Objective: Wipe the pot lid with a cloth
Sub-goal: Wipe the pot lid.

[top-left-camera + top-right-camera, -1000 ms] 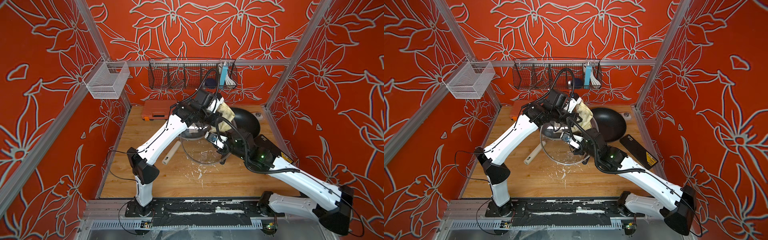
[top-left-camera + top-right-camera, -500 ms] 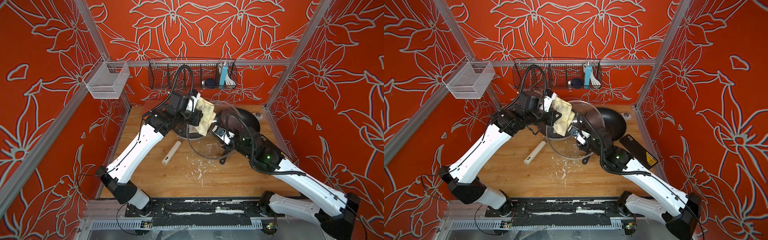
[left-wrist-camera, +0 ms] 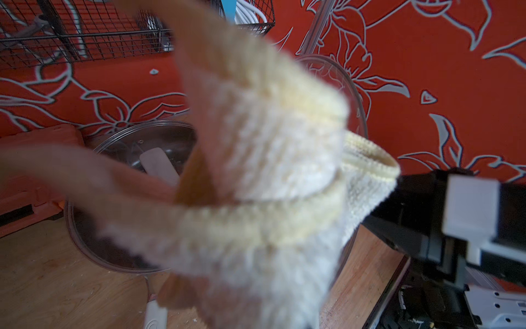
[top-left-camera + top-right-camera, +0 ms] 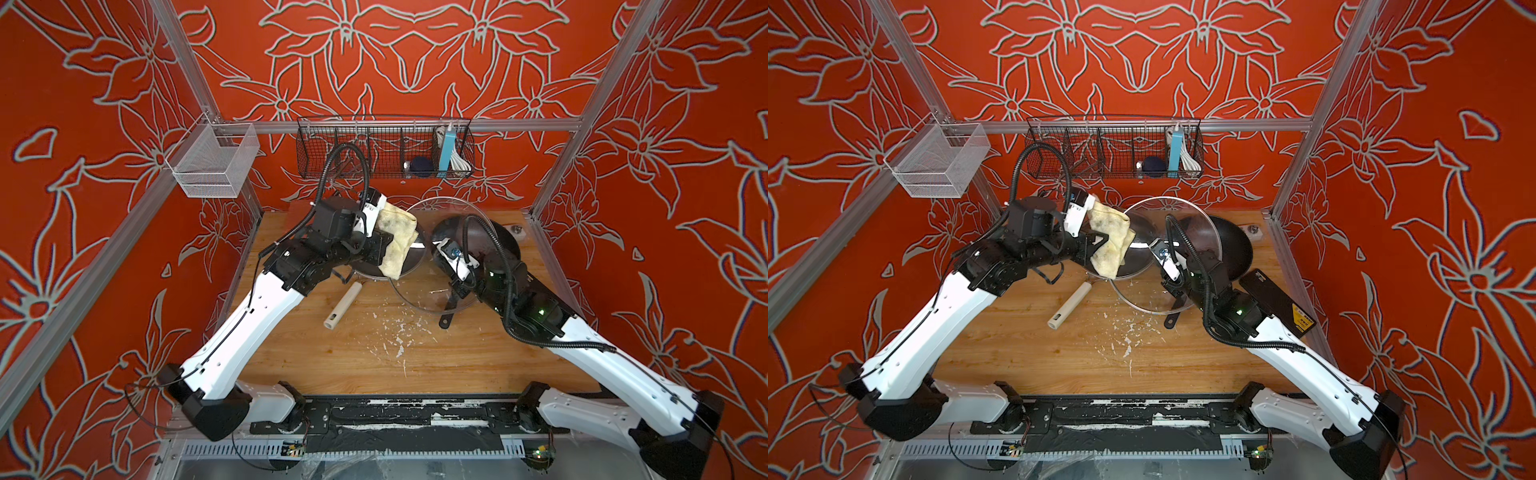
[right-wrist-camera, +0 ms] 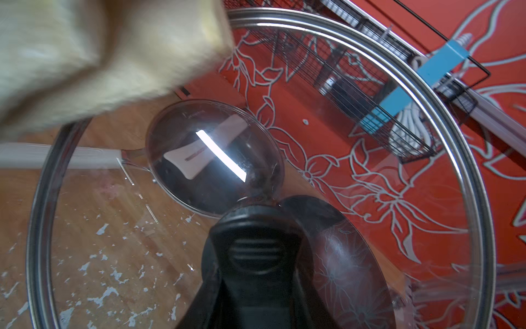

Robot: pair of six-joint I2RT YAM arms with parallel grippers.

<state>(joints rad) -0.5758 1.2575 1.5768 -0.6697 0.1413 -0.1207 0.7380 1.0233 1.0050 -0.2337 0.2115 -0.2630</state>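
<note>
We see red walls [image 4: 415, 62] with grey flower outlines. A black wire rack [image 4: 374, 160] hangs at the back above our wooden table [image 4: 353, 357].

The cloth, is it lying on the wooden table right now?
No, the left gripper holds the cloth up in the air, near the rim of the glass lid.

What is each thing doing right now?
Large clear glass pot lid, lifted off the table, tilted.
Right gripper, shut on that lid's black handle.
Cream terry cloth, hanging beside the lid's rim.
Left gripper, shut on the cloth.
Small glass lid, lying on the silver pan.
Black wok, uncovered.
</note>
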